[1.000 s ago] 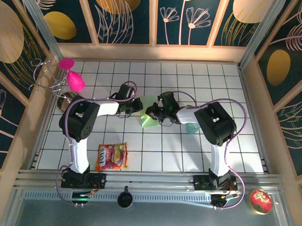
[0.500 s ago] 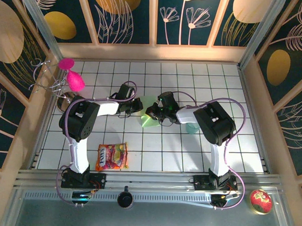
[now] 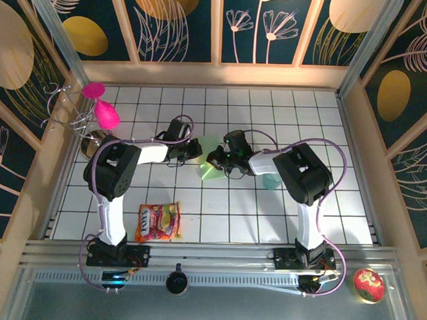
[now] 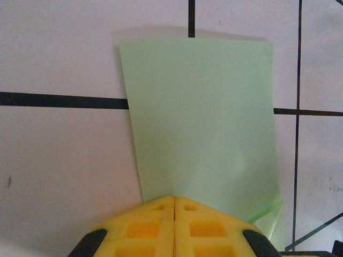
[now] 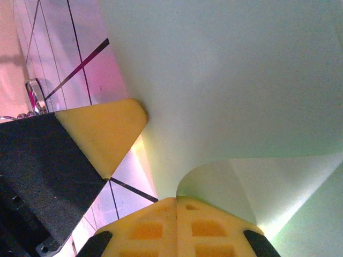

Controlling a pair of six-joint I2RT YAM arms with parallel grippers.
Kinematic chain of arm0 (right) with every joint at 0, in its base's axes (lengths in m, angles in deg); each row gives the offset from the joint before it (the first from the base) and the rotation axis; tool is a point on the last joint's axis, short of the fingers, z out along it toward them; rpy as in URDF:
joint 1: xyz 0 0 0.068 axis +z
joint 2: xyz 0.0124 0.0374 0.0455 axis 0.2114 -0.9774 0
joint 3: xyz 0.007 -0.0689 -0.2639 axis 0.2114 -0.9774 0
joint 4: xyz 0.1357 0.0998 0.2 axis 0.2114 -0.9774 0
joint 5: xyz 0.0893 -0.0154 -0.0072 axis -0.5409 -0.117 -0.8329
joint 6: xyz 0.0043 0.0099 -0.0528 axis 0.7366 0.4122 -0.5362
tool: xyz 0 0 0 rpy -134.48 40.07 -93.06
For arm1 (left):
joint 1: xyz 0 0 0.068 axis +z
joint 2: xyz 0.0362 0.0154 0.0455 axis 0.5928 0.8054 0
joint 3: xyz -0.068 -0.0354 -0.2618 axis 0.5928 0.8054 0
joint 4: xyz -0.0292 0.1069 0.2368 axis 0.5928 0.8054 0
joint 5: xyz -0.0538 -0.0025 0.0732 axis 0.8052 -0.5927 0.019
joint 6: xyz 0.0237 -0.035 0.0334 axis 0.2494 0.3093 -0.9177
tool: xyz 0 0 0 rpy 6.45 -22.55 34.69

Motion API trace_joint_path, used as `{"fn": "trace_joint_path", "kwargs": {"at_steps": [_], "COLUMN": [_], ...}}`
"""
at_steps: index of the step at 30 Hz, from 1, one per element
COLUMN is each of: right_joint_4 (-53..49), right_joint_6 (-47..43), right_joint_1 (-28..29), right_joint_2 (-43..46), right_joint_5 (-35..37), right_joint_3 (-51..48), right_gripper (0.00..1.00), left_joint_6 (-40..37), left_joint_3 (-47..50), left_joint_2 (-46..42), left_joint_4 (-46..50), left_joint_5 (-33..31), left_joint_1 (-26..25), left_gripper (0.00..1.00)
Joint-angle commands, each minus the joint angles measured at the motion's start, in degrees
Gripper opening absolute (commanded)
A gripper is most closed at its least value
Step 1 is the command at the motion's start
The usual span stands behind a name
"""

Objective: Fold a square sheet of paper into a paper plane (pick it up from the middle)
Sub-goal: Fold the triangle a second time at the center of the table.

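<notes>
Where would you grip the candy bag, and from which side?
Probably its left edge, coming down from above with the left arm: the candy bag lies flat, close to that arm's base, so only a thin edge can be pinched.

The left arm [image 3: 115, 174] and the right arm [image 3: 303, 174] are alike: white links between bulky black joint housings, on black bases. A thin lavender cable [image 3: 325, 141] loops along each arm behind the fingers. The fingers [image 4: 142, 229] are yellow, moulded with square pockets, with black corners at their rear.
</notes>
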Motion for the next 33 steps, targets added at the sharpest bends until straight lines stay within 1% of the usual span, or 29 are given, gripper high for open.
{"fn": "trace_joint_path", "kwargs": {"at_steps": [1,15,21,27,33], "right_joint_4": [-0.92,-1.08,-3.25,-6.85,-7.86], "right_joint_6": [0.41,-0.02,-0.54,-0.98,-0.29], "right_joint_1": [0.5,0.51,0.53,0.53,0.42], "right_joint_2": [-1.41,-2.33,-2.8,-3.3,-3.37], "right_joint_5": [1.35,0.65,1.26,2.8,3.46], "right_joint_3": [1.31,1.64,2.27,3.26,3.47], "right_gripper": [0.0,0.0,0.0,0.06,0.19], "left_joint_6": [-0.9,-0.93,-0.9,-0.8,0.87], "left_joint_3": [0.66,0.61,0.43,-0.55,0.85], "left_joint_2": [0.88,0.79,0.36,-2.64,-9.06], "left_joint_4": [1.98,1.98,2.14,2.91,3.32], "left_joint_5": [-0.51,-0.4,-0.31,-1.03,-6.48], "left_joint_1": [0.1,0.09,0.1,0.1,1.1], "left_gripper": [0.07,0.07,0.08,0.09,0.15]}}
